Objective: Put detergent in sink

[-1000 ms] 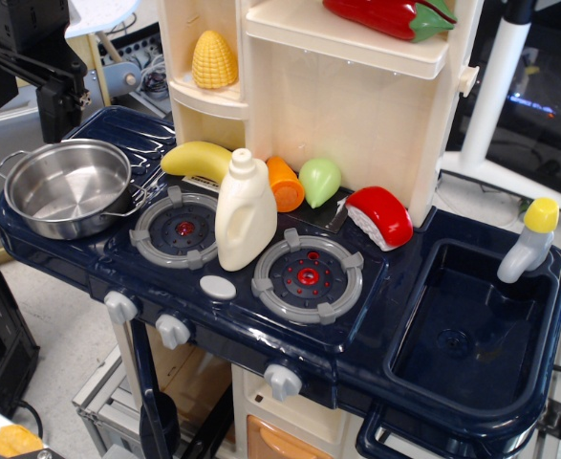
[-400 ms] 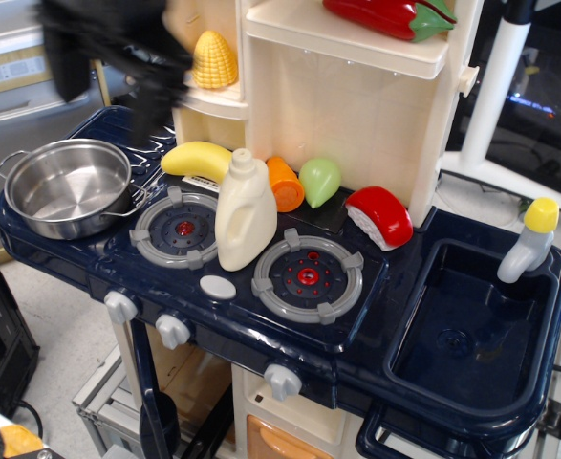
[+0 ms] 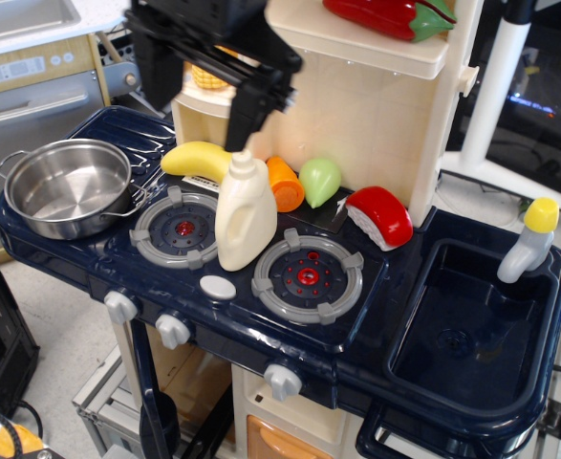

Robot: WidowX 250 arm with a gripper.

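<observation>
My hand hangs above the detergent, which stands upright on the worktop between two burners. The pot sits far left, the banana behind the detergent, the sink well apart at right.

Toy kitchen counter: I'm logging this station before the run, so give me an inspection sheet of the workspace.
Surface: navy counter, two burners.
Job's things: detergent upright between the burners; sink at right, nothing in it.
Clutter: steel pot, banana, orange piece, green piece, red piece, faucet, red pepper on shelf.
Grippers: gripper above the detergent, apart from it; jaws unclear.
Cables: nothing seen on the counter.
Surroundings: grey cabinet behind, left.
</observation>
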